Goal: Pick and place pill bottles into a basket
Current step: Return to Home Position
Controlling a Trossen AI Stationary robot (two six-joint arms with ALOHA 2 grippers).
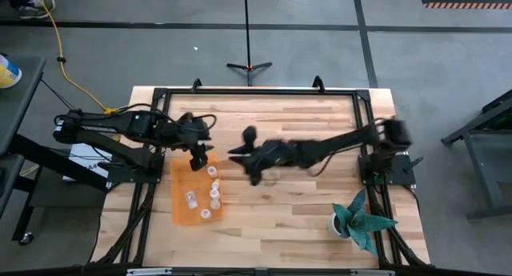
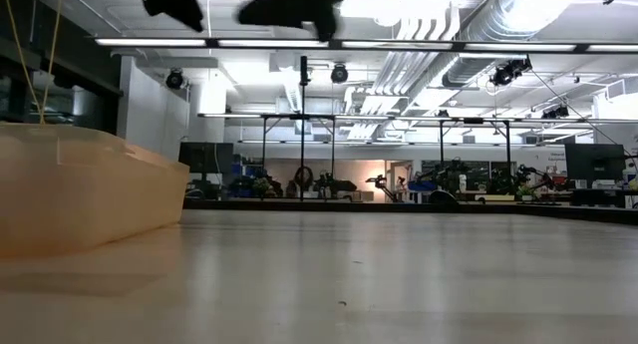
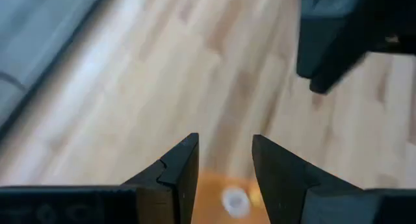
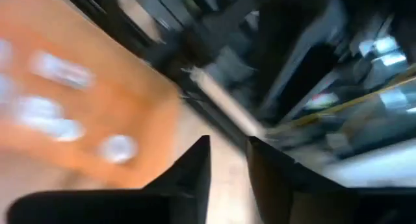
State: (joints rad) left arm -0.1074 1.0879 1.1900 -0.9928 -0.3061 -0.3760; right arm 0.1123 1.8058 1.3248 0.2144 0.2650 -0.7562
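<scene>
The orange basket [image 1: 182, 194] lies on the table's left half and shows at the left of the low view [image 2: 90, 194]. Several white pill bottles [image 1: 214, 185] rest on its floor, most upright in a row along its right side, one lying flat [image 1: 192, 198]. My left gripper [image 1: 198, 158] hovers over the basket's far edge, open and empty. In its wrist view [image 3: 225, 160] a white bottle cap [image 3: 234, 199] shows below the gap. My right gripper [image 1: 238, 154] is in the air just right of the basket, its fingers [image 4: 227, 156] a little apart with nothing between them.
A white pot with a teal plant [image 1: 354, 220] stands at the near right corner. The black frame [image 1: 256, 90] runs round the table's edges. Bare wood [image 1: 288, 220] lies between the basket and the plant. Both arms meet left of the table's middle, close together.
</scene>
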